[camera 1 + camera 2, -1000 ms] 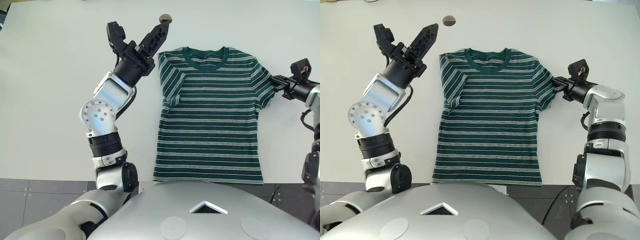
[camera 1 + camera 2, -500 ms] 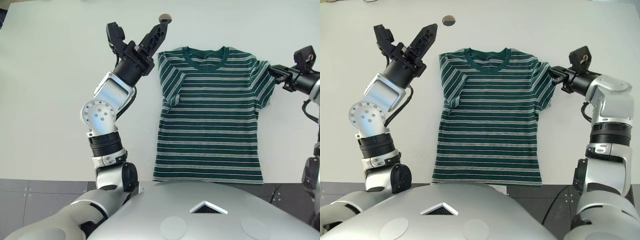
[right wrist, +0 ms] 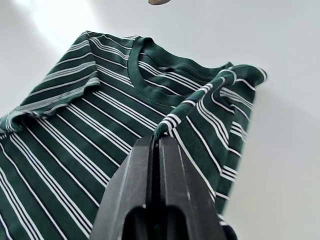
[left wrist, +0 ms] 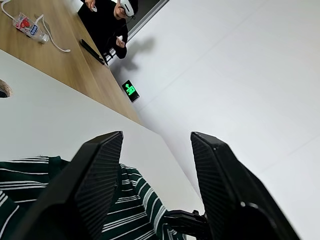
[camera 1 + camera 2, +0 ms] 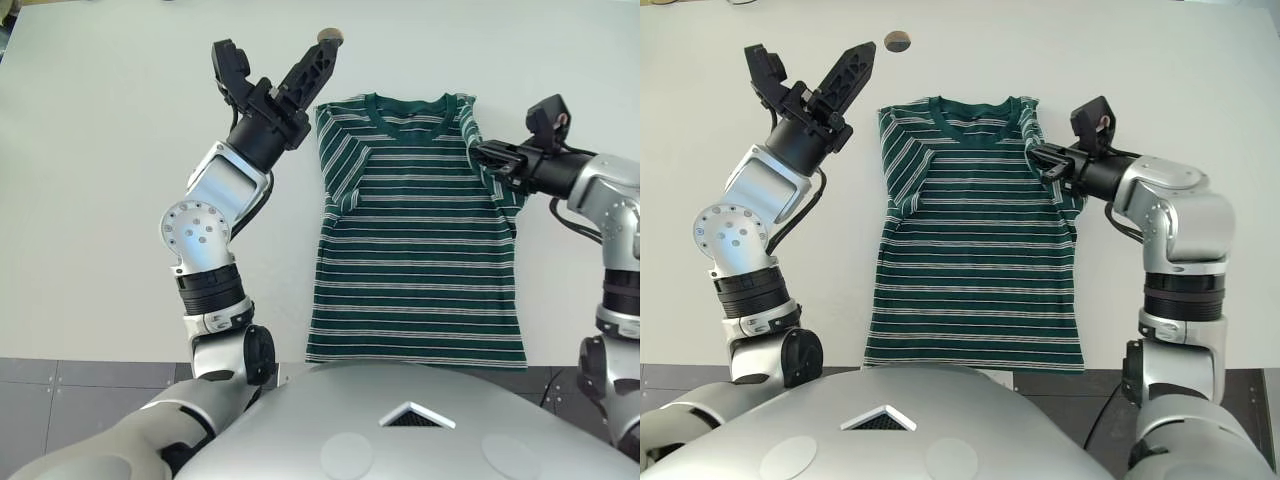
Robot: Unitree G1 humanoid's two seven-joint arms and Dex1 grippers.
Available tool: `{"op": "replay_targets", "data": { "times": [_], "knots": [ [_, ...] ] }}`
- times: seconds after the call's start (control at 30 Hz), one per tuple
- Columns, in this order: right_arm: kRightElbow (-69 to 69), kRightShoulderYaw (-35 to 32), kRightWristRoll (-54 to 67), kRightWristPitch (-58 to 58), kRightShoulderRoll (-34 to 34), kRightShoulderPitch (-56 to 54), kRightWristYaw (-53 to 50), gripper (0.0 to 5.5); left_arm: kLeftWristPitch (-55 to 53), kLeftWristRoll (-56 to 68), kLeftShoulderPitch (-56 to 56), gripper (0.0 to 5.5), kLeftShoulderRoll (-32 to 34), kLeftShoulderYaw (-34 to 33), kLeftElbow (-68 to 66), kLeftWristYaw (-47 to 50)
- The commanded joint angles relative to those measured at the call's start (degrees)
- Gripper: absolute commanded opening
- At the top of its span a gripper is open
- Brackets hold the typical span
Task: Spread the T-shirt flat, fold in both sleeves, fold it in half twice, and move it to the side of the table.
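now | dark green, white-striped cotton t-shirt (image 5: 415, 260) lies flat on the white table (image 5: 100, 200) | right gripper (image 5: 480, 152) clenched on its right sleeve (image 5: 468, 115), turned in over the chest | left gripper (image 5: 275, 52) part open, raised beside the collar

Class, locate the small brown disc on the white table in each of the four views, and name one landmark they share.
Left eye view: disc just beyond the T-shirt's shoulder on the robot's left.
Right eye view: disc in the same spot.
Left wrist view: disc cut by the frame edge, beyond the shirt.
Right wrist view: disc beyond the neckline, cut by the frame edge.
Shared landmark: the striped T-shirt.
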State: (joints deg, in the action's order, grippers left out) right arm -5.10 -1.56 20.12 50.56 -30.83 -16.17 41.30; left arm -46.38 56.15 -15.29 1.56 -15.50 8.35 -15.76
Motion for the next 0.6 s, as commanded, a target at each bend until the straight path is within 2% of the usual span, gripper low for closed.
{"op": "replay_targets", "data": {
  "times": [0.03,0.27,0.5,0.6],
  "knots": [
    [1.5,-0.01,0.35,1.11,2.8,-2.75,-3.32,0.11,-0.62,1.16,0.63,2.53,0.48,-0.04,1.35,1.01],
    [9.04,0.22,-0.39,-1.1,6.96,-5.25,-7.07,0.11,0.02,1.68,1.38,2.53,0.65,-0.52,1.11,1.2],
    [10.56,0.77,-1.18,-2.21,6.49,-5.18,-7.14,1.41,0.04,1.85,0.97,2.53,0.85,-0.72,0.52,1.39],
    [9.28,0.01,0.51,-0.28,6.4,-5.54,-6.23,1.77,0.09,1.85,0.53,2.53,0.86,-0.75,-0.22,1.41]
  ]
}}
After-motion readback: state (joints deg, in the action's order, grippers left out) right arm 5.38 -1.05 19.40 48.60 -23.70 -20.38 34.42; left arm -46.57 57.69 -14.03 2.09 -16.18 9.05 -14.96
